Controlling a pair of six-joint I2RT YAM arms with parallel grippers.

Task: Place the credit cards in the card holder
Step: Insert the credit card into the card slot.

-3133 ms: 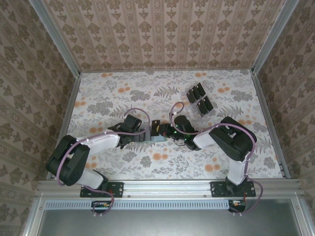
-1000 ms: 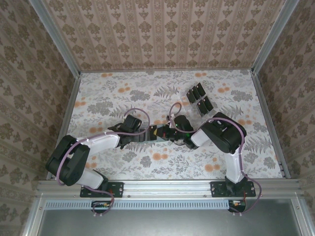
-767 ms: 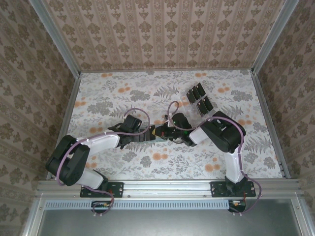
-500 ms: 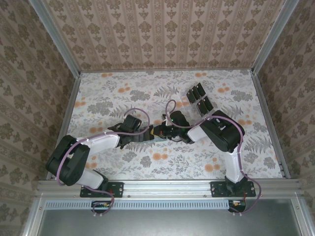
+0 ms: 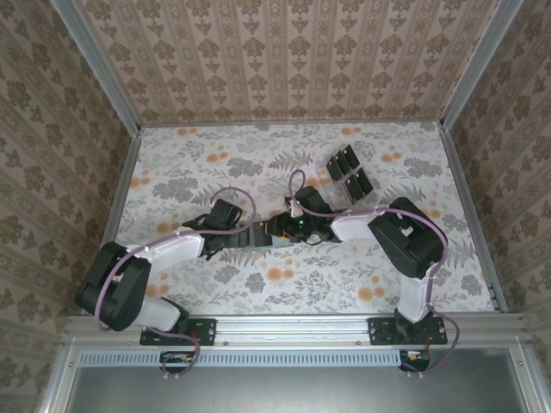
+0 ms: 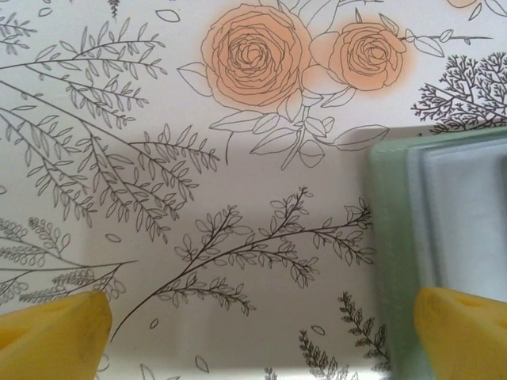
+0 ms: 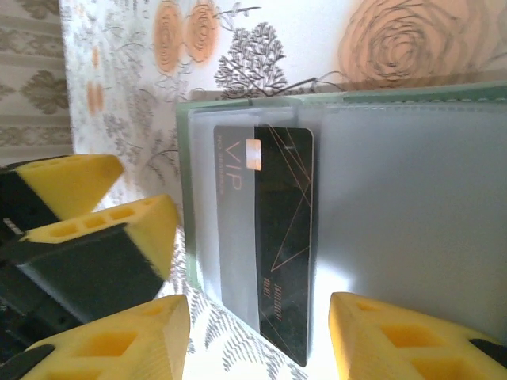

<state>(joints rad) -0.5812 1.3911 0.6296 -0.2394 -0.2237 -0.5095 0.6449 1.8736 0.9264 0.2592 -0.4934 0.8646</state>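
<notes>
The sage-green card holder [image 7: 412, 198] lies open on the table, its clear sleeves facing up. A black credit card [image 7: 285, 237] with a gold chip sits partly tucked under a sleeve at the holder's left end. My right gripper [image 7: 257, 348] is open, its yellow fingers standing either side of the card's near end with gaps. My left gripper [image 6: 257, 340] is open wide, one fingertip [image 6: 459, 328] over the holder's [image 6: 444, 214] green edge. From above, both grippers [image 5: 251, 234] [image 5: 281, 227] meet at the holder [image 5: 274, 242]. More black credit cards [image 5: 349, 175] sit in a tray.
A clear slotted tray [image 5: 330, 175] stands at the back right of centre. The left gripper's yellow fingers [image 7: 87, 222] crowd the holder's left end in the right wrist view. Patterned walls and metal rails [image 5: 469, 215] enclose the floral tabletop.
My right gripper has gone from shut to open, letting go of the black card in the holder. Its elbow has swung right. The left arm shifted slightly left.
</notes>
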